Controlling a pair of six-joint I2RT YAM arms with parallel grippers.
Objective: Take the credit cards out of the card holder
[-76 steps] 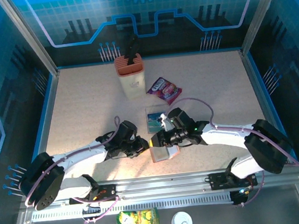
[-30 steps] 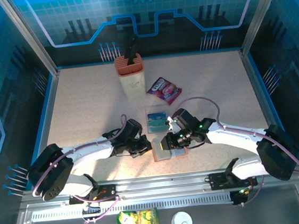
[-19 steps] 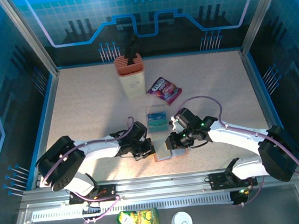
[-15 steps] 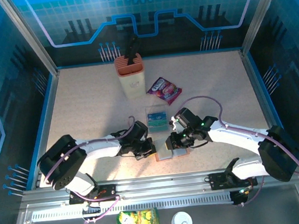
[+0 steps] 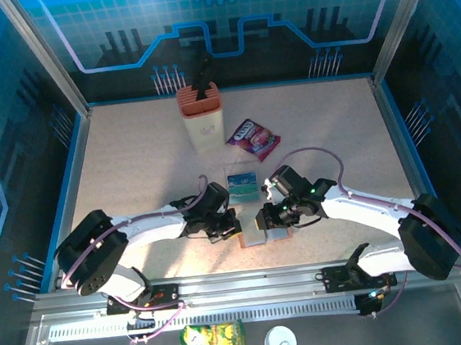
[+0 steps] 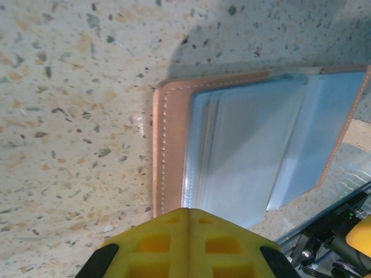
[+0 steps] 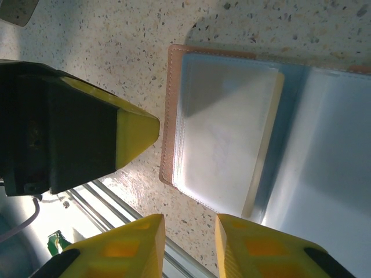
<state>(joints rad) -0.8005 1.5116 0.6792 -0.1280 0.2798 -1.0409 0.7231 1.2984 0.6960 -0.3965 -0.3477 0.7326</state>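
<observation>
The card holder lies opened flat on the speckled counter, at 6 o'clock from the counter's middle and close to its near edge; its salmon border frames grey-blue clear sleeves, and whether any card sits inside them cannot be told. One teal credit card lies loose on the counter at 12 o'clock from the holder, apart from it.

The left pincer reaches in from 9 o'clock; it is clenched, its yellow tips pressed together with nothing between them; seen from its own wrist, the tips sit at the holder's stitched salmon edge; from the right wrist its pointed end shows just beside that border, touching or not I cannot tell.

The right pincer hangs over the holder from 3 o'clock; its two yellow fingers stand a little apart, released; through the gap only counter and metal rail show, with the rim of a sleeve just beside it; nothing is grasped.

A purple snack packet lies at 12 o'clock from the loose card; a beige tub with an orange top stands at 11 o'clock from the card, near the counter's far edge.
</observation>
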